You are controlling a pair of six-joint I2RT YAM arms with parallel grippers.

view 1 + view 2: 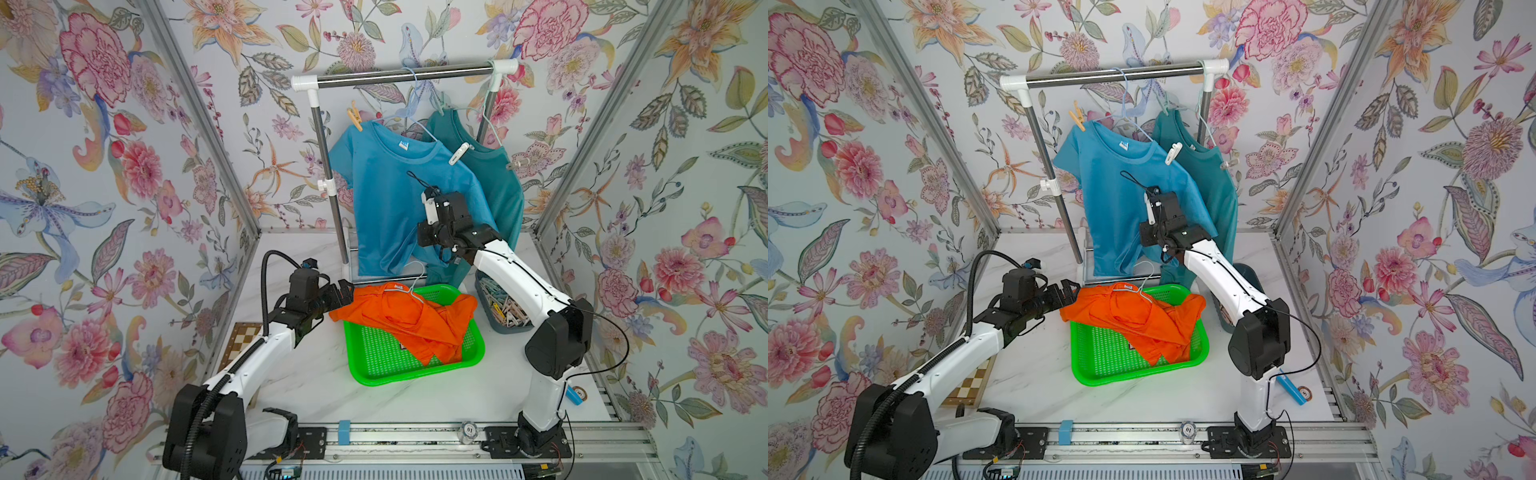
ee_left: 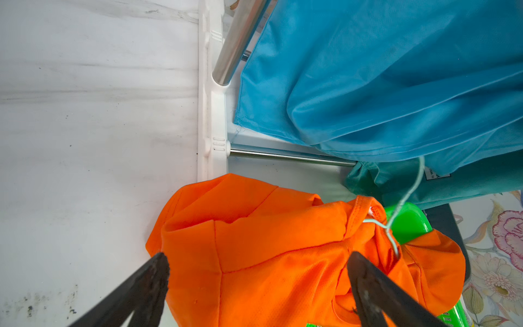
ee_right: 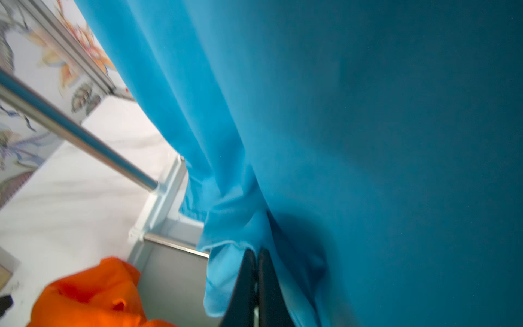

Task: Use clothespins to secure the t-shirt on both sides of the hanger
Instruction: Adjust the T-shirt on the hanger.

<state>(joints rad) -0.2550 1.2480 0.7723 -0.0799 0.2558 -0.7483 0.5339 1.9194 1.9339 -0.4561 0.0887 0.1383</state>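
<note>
Pinning looked finished on the light blue t-shirt (image 1: 386,195), which hung from the rack (image 1: 399,75) along the far edge of the tabletop (image 1: 316,374) with a yellow clothespin (image 1: 355,117) on one shoulder and a white clothespin (image 1: 458,153) on the other. The step in hand seemed to be tugging that shirt straight. An orange t-shirt (image 1: 411,316), threaded on a pale wire hanger (image 2: 387,227), lay crumpled in the green basket (image 1: 380,351) near the middle of the tabletop, one shoulder spilling over the basket's left rim. The left tool (image 1: 345,293) stood wide apart, its two fingers straddling that spilled shoulder without clamping it, so it held nothing. The right tool (image 3: 257,252) was clenched, jaws together, pressed into the lower hem of the light blue t-shirt. Cloth bunched around its tips, but whether a fold was actually pinched between them could not be told. Spare clothespins (image 1: 509,309) filled a grey bin (image 1: 481,291) by the right edge. The next move probably called for the left tool to close on the orange cloth or, better, on the hanger's hook, then lift it to the rack before any pin was picked. Grabbing cloth alone risked sliding the shirt off its hanger.
</note>
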